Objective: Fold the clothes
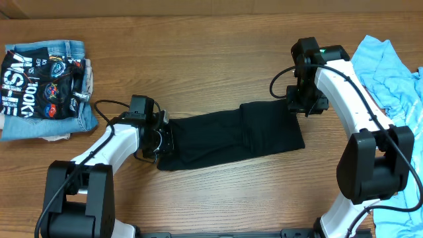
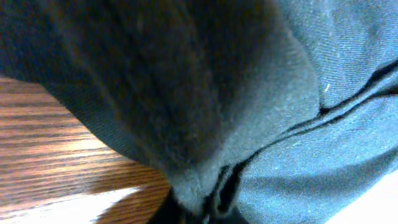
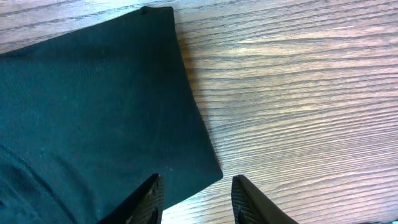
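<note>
the black t-shirt (image 1: 231, 139) lies in a long folded strip mid-table between our arms; it's soft and limp, so we'd grip its ends. our right gripper (image 3: 194, 199) hangs open over one corner; the left gripper's (image 1: 160, 137) jaws are nearly closed

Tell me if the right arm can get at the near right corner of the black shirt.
Probably yes: the right gripper hangs open just over that corner of the black shirt, nothing between them.
</note>
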`<state>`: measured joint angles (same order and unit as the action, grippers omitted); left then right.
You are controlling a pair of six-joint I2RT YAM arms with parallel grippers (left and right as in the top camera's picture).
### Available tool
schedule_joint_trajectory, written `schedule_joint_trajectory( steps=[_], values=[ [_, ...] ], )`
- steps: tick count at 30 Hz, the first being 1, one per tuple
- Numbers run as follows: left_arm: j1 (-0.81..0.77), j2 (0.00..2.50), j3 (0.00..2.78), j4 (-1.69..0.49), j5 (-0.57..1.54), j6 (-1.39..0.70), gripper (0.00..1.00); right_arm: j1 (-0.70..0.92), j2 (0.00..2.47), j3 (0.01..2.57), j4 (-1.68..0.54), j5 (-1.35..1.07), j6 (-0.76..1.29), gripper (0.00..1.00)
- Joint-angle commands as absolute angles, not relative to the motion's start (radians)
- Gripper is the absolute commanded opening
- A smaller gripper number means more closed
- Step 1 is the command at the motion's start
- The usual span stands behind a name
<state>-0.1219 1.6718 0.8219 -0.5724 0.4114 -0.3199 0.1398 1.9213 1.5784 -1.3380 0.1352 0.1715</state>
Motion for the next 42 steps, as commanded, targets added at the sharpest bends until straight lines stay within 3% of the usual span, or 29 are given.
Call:
schedule_joint_trajectory(
  steps=[1,11,18,42],
  values=[
    [-0.083,1.674,0.836,-0.593,0.371,-0.318,0.05,0.141,1.896,1.600,-1.338,0.138,0.177,0.40],
    [0.236,1.671,1.189,-0.850,0.269,-0.109,0.06,0.121,1.896,1.600,-1.339,0.138,0.180,0.40],
    [0.305,1.671,1.399,-0.975,0.247,-0.101,0.07,0.120,1.896,1.600,-1.341,0.138,0.180,0.40],
    [-0.266,1.758,1.443,-1.036,0.120,-0.218,0.10,0.120,1.896,1.600,-1.398,0.126,0.180,0.40]
  ],
)
